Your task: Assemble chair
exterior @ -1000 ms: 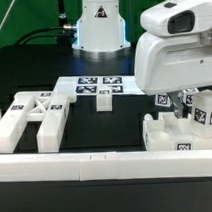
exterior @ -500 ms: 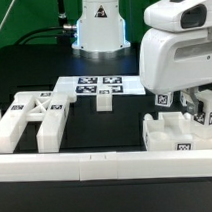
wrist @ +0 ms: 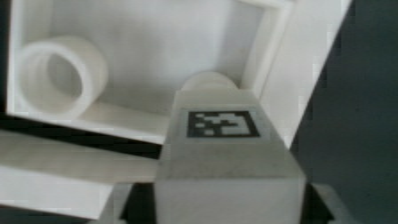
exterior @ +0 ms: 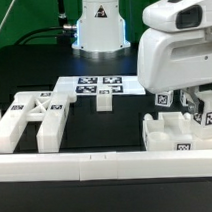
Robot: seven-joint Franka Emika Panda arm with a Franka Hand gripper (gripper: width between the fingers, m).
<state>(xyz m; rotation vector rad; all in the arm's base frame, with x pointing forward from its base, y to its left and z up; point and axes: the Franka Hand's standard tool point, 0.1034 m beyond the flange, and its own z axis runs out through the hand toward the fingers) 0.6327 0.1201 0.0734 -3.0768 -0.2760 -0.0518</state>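
You had smooth white plastic pretty much everywhere. The X-braced side frame point(exterior: 34, 117) looked matt, with soft highlights along its edges, and the seat block point(exterior: 160, 132) had the same dull finish. In the wrist view the tagged part point(wrist: 222, 175) came across smooth and a bit satiny, its 1 tag printed in flat matt black and white. Your table point(exterior: 43, 82) was matt black, dull and flat. The marker board point(exterior: 67, 88) looked like a thin matt sheet, kinda paper-ish. The arm's casing point(exterior: 177, 56) was smooth moulded white plastic with a mild sheen, and the border rail point(exterior: 97, 172) looked the same.
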